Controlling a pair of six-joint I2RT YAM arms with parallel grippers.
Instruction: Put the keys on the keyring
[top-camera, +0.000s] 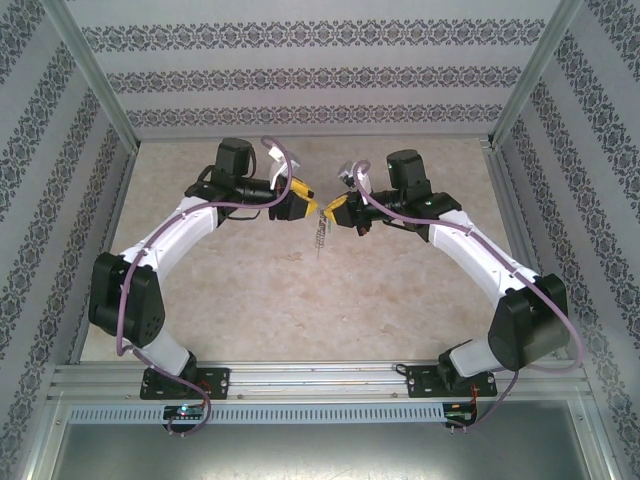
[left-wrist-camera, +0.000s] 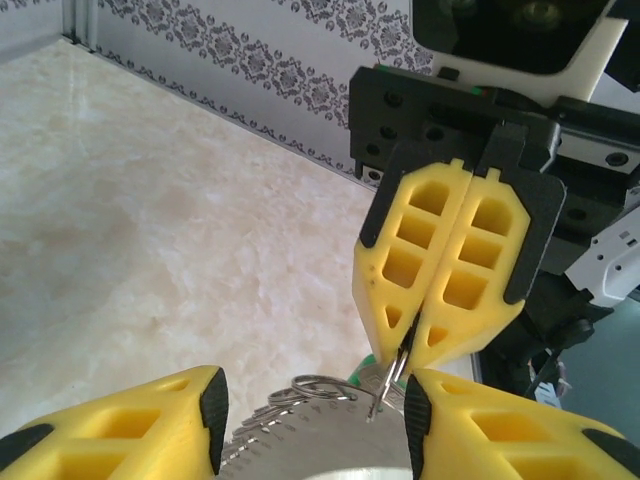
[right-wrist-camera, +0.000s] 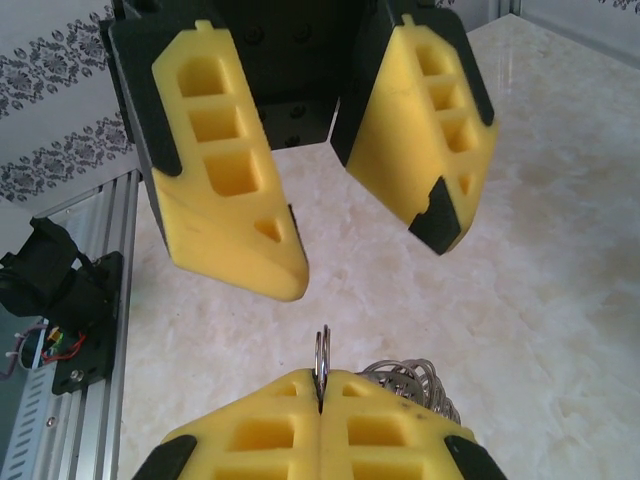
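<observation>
Both grippers meet tip to tip above the middle of the table. My right gripper (top-camera: 331, 213) (right-wrist-camera: 322, 385) is shut on a thin silver wire ring (right-wrist-camera: 322, 348) (left-wrist-camera: 400, 362). Under that ring hangs the grey keyring (top-camera: 320, 240) (left-wrist-camera: 330, 445), with a row of small rings (right-wrist-camera: 412, 378) along its side. A bit of the keys' green tag (left-wrist-camera: 366, 372) shows just behind the held ring; the key itself I cannot make out. My left gripper (top-camera: 311, 208) (left-wrist-camera: 315, 397) (right-wrist-camera: 370, 258) faces it, its fingers apart on either side of the keyring's top without clamping it.
The pale marble-patterned table top (top-camera: 200, 170) lies below. Patterned walls (top-camera: 320, 70) close in the back and sides, with metal posts (top-camera: 95, 75) at the corners. An aluminium rail (top-camera: 320, 378) carrying the arm bases runs along the near edge.
</observation>
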